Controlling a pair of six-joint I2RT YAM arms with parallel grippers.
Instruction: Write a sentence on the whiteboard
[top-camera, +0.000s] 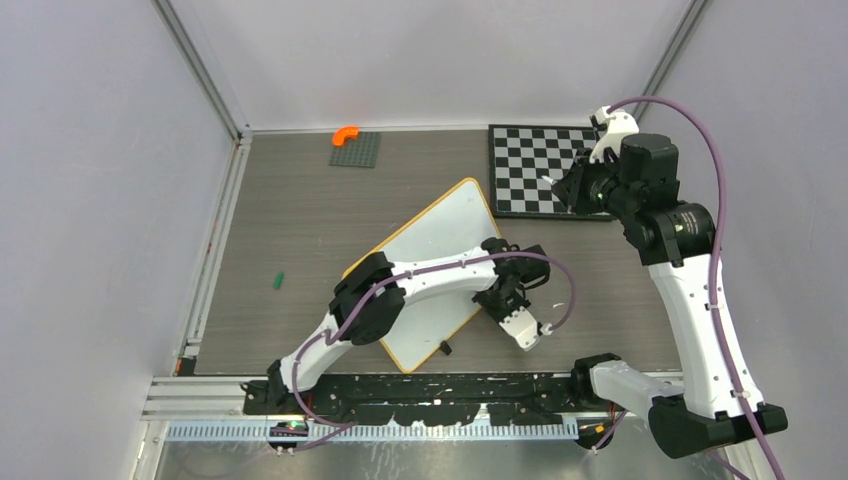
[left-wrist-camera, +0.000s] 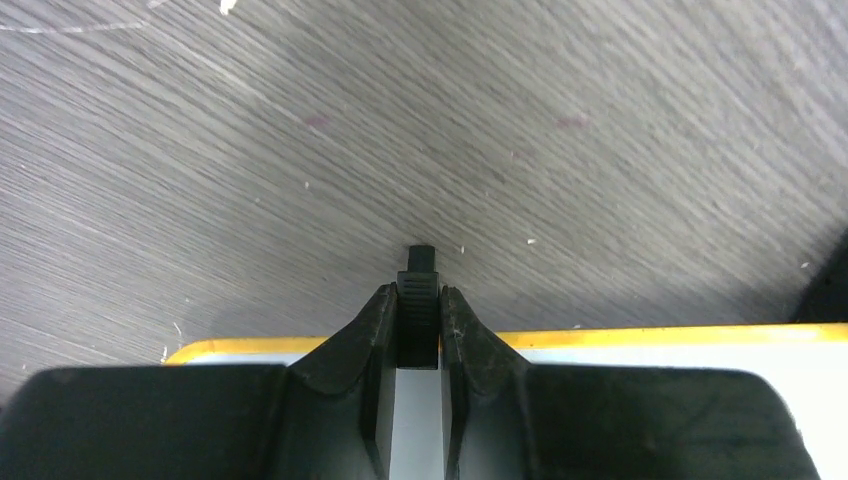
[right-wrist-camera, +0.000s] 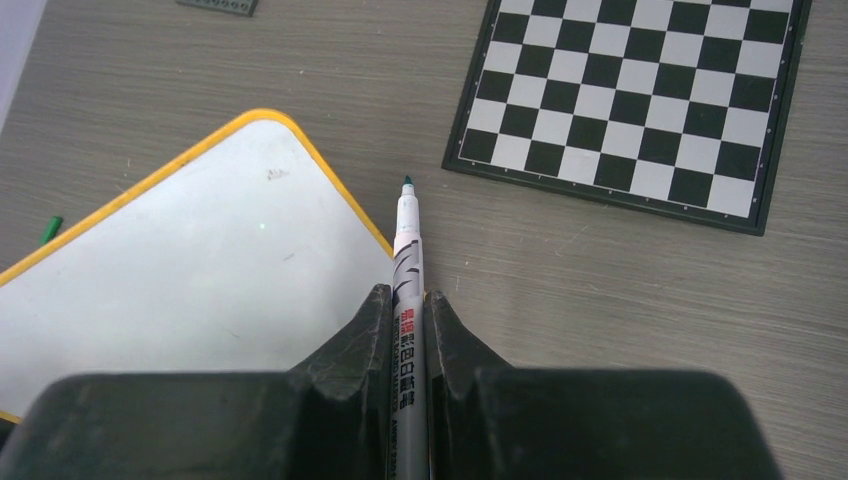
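While the left hand (left-wrist-camera: 418, 297) grips its clip (left-wrist-camera: 420, 262), the whiteboard (top-camera: 440, 235) lies beneath.

The table (top-camera: 290, 230) is viewed from high above; the whiteboard (top-camera: 440, 230) is shared, seen very close from the left wrist, farther from the right.

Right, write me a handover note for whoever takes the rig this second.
Left end effector: shut on the small black clip foot at the rim of the flat white orange-rimmed whiteboard.
Right end effector: shut on the uncapped green-tipped marker pen, tip off the board, toward the black-and-white chequered board.
Done: board held, pen in grip.
Left: all the writing; the visible board surface is blank.
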